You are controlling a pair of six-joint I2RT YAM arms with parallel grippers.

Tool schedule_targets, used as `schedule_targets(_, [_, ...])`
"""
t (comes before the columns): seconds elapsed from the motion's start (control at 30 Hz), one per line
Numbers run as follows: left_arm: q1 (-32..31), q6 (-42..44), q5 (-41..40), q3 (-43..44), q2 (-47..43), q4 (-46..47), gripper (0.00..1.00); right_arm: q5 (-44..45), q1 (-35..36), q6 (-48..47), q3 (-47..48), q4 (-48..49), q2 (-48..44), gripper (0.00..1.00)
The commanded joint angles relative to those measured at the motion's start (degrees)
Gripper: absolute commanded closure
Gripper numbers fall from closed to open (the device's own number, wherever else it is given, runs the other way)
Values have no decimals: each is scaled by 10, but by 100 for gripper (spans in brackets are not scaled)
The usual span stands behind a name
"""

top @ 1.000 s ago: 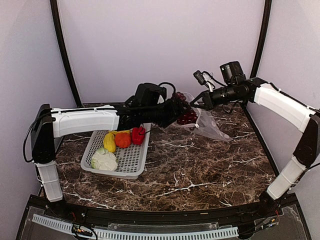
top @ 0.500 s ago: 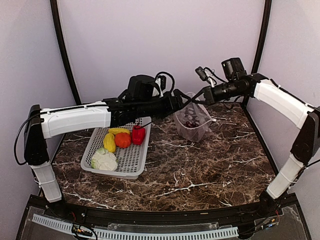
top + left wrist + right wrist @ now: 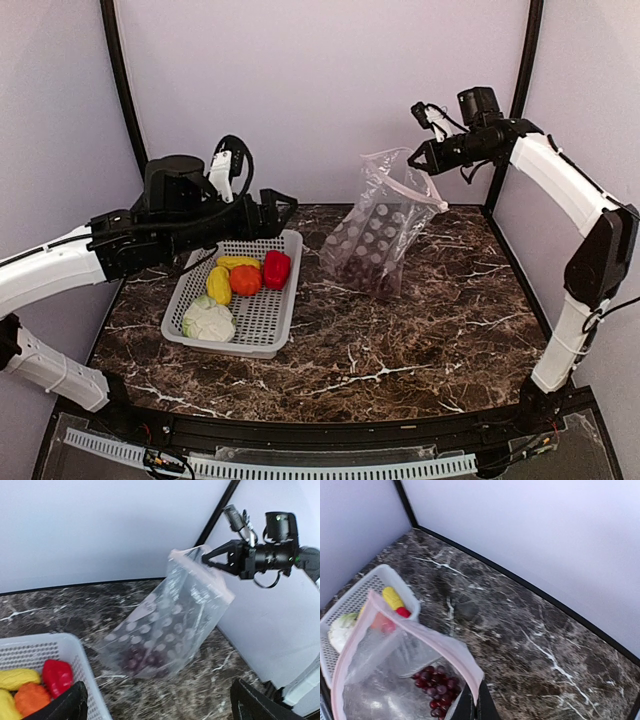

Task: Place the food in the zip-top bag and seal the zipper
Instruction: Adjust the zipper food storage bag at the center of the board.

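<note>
- The zip-top bag [image 3: 375, 235], clear and printed with pale round dots, is seen hanging at centre right of the top view, with its lower end above the marble table [image 3: 430, 330].
- The right gripper [image 3: 413, 160], at upper right, is shown pinched shut on the zipper [image 3: 427, 635], the pinkish strip along the bag's open mouth.
- The grape bunch [image 3: 436, 687] is seen lying in the bottom of the bag.
- The left gripper [image 3: 280, 215], at centre left, is held with its fingers spread wide and nothing between them, at the upper edge of the white basket [image 3: 262, 315].
- In the basket, at lower left, the yellow pieces [image 3: 219, 284], orange piece [image 3: 245, 279], red piece [image 3: 276, 268] and cabbage [image 3: 208, 321] are grouped.
</note>
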Motion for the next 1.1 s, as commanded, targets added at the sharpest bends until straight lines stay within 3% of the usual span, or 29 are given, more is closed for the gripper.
schedule_targets(0.0, [3,46,-112,-68,-35,-145,1,125,-39,-32,71,-24,49,100])
schedule_targets(0.07, [4,46,-112,-86,-46,-175,1,178,-39,-52,84,-14,44,100])
schedule_targets(0.17, [5,47,-98,-109,-53,-207,1,187,-26,-70,77,-14,25,100])
schedule_targets(0.43, [5,38,-135,-116,-36,-275,8,115,103,-104,-118,0,-42,100])
schedule_targets(0.57, [6,33,-145,-109,-20,-309,8,42,110,-81,-172,30,-44,100])
schedule_targets(0.9, [27,2,-154,-117,-8,-388,8,-116,114,-51,-164,19,-21,100])
schedule_targets(1.07, [63,-7,-122,-141,-8,-400,5,-63,98,-38,-162,18,-12,100])
